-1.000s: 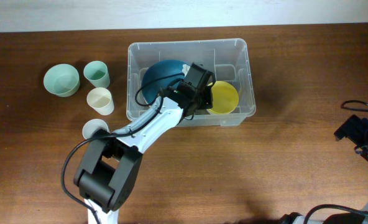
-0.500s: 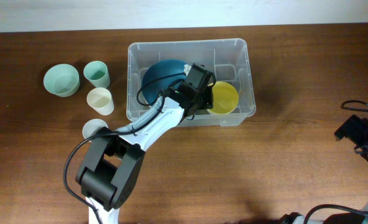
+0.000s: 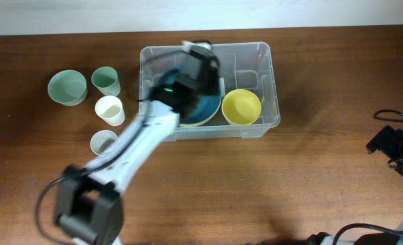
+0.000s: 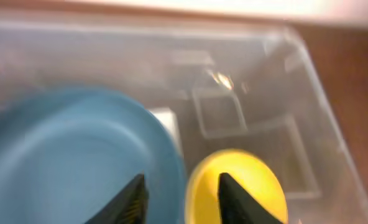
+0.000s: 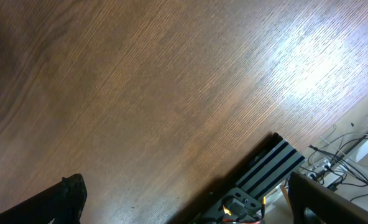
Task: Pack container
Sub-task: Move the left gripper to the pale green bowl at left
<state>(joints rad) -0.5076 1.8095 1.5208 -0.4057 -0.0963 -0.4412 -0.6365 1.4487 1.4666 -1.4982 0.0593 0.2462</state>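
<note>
Overhead, we are looking at a brown wooden table with the container lying toward its far edge, long axis running left to right. Inside it, a blue bowl is sitting just beside a yellow bowl. Our left gripper is hovering over the pair, fingers spread and empty. Cups are standing on the table to the container's left, nearer this arm, so we are judging a leftward reach next. Our right gripper is idling well apart, fingers wide.

Overhead: you're looking straight down.
Left wrist: you're peering closely beyond left pincer into overhead's container.
Right wrist: you're facing table closely.
</note>
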